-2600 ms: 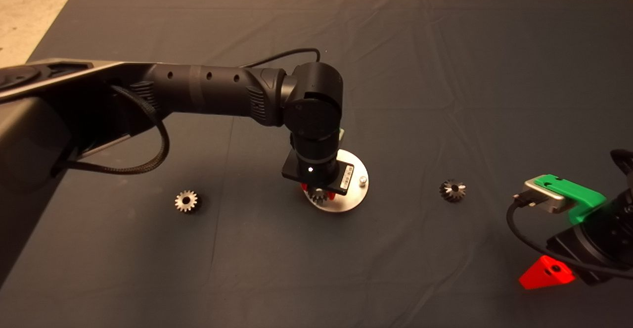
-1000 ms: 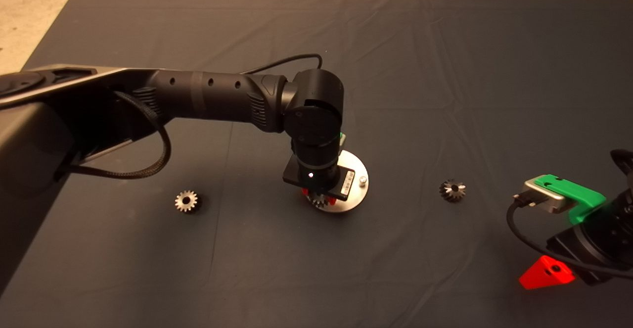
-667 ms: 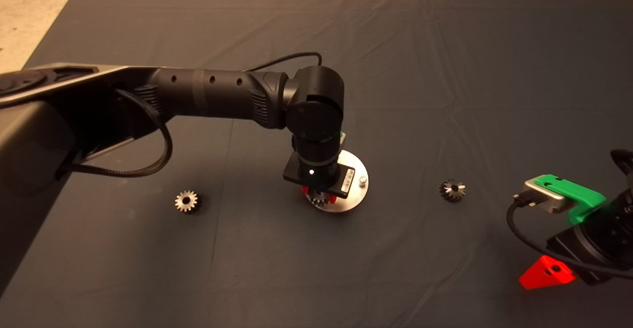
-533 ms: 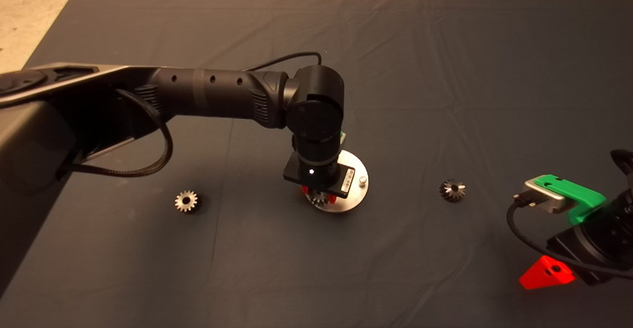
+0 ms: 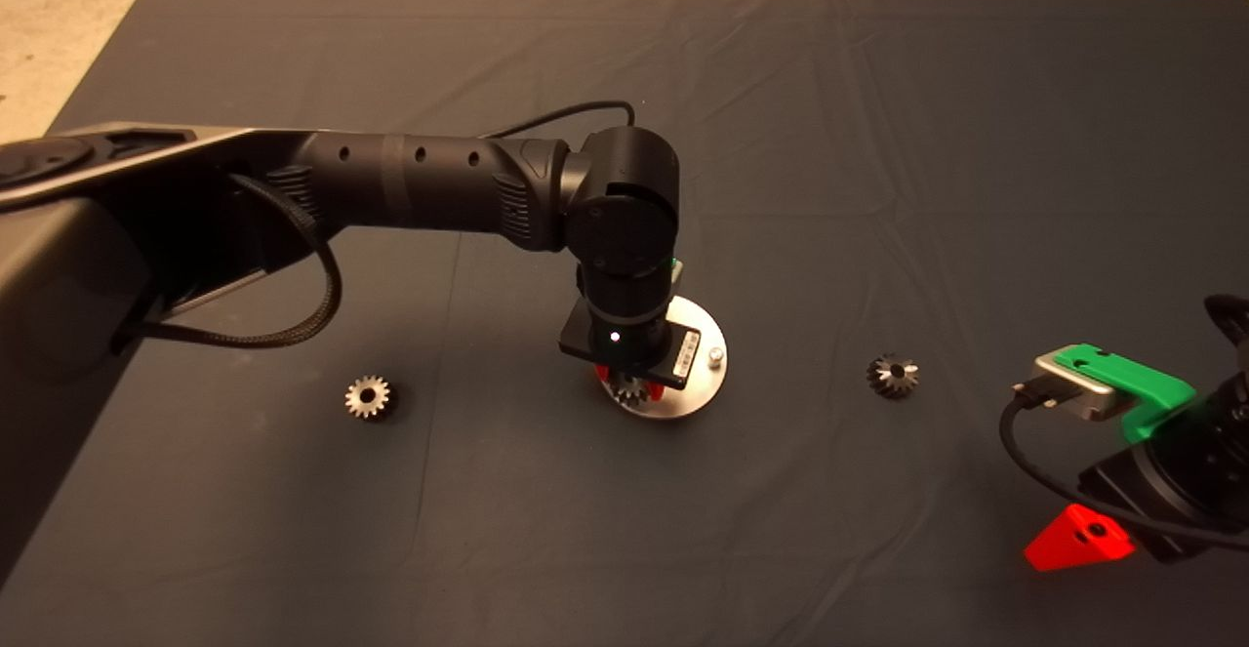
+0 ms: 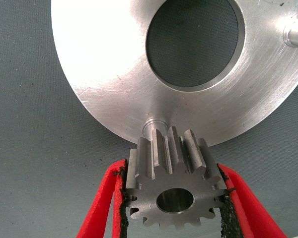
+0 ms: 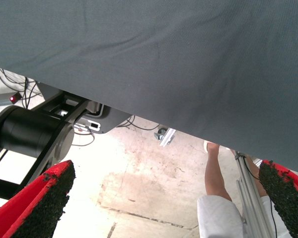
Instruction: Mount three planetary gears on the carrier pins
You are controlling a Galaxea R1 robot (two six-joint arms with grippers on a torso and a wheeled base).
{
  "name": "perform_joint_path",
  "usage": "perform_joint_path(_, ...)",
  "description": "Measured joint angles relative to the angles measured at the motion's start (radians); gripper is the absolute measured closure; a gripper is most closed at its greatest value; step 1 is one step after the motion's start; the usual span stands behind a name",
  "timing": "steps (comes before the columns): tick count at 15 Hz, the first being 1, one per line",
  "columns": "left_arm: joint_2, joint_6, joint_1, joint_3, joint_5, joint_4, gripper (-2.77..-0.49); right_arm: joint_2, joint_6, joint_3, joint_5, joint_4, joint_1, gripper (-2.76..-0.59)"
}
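Note:
My left gripper hangs over the near-left rim of the silver disc and is shut on one planetary gear, its red fingers pressing both sides. The gear's bore faces the camera and sits just short of one carrier pin at the disc's rim; whether they touch I cannot tell. A second pin stands free on the disc's right side. Two more gears lie on the mat, one to the left and one to the right. My right gripper is parked open at the lower right.
The disc's large central hole shows the dark mat through it. The right wrist view looks past the mat's edge to the floor, a black machine base and a person's leg.
The left arm has only shifted a little above the disc, still holding its gear near the same pin. The loose gears and the right arm have not moved.

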Motion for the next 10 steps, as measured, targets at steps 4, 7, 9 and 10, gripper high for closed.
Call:
perform_joint_path(4,0.008,0.000,0.000,0.000,0.013,0.002,-0.89,0.000,0.000,0.000,0.000,0.000,0.000,-2.75)
perform_joint_path(7,0.016,0.000,0.000,-0.002,0.018,0.006,-0.89,0.000,0.000,0.000,0.000,0.000,0.000,-2.75)
perform_joint_path(9,0.021,-0.002,0.000,-0.002,0.018,0.011,-0.89,0.000,0.000,0.000,0.000,0.000,0.000,-2.75)
perform_joint_path(10,0.023,-0.003,0.000,-0.002,0.017,0.012,-0.89,0.000,0.000,0.000,0.000,0.000,0.000,-2.75)
